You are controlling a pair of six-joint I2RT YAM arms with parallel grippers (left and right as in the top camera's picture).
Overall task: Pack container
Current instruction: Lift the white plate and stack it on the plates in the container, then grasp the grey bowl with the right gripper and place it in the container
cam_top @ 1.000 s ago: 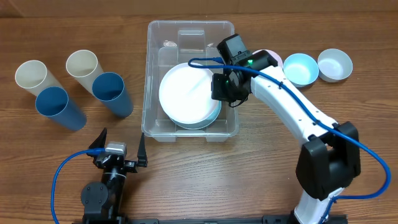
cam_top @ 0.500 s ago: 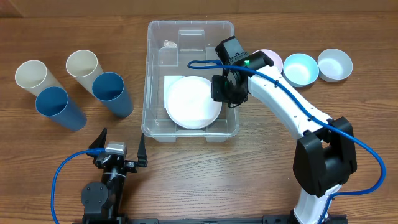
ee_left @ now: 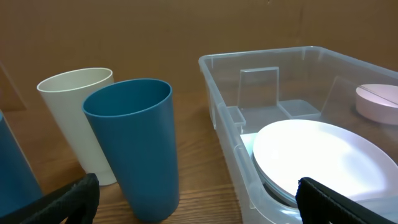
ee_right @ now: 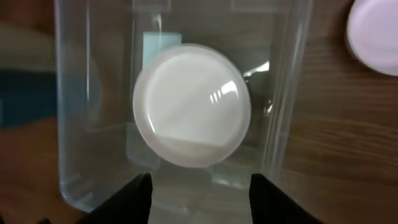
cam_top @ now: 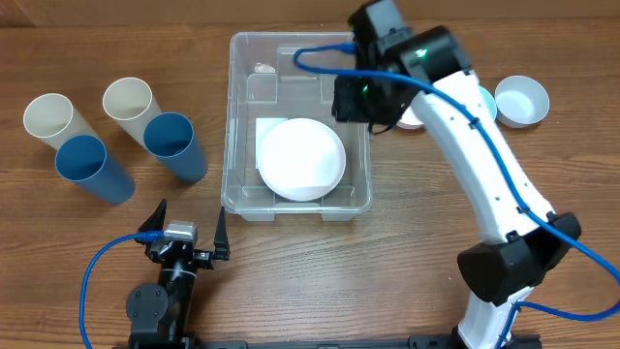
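Observation:
The container (cam_top: pixel 232 116) is a clear bin in the middle of the table. A white plate (cam_top: pixel 301 159) lies flat on its base, half over the white label (cam_top: pixel 263 126). My right gripper (cam_top: pixel 360 105) hangs above the bin's far right rim. In the right wrist view it (ee_right: pixel 200 186) is open and empty, looking down on the plate (ee_right: pixel 191 104). The left gripper (cam_top: pixel 190 211) rests open near the front edge. Seen from the left wrist it (ee_left: pixel 202 199) is wide open, facing the bin (ee_left: pixel 224 124) and a blue cup (ee_left: pixel 134 146).
Two white cups (cam_top: pixel 48 118) (cam_top: pixel 129 100) and two blue cups (cam_top: pixel 92 167) (cam_top: pixel 174 145) stand left of the bin. To its right are a pink bowl (ee_right: pixel 373 34), a light blue bowl (cam_top: pixel 481 105) partly under the arm, and a white bowl (cam_top: pixel 521 100).
The right gripper let go of the white plate, which now lies flat in the container. It opened, then rose and moved toward the far side. The left arm stayed still.

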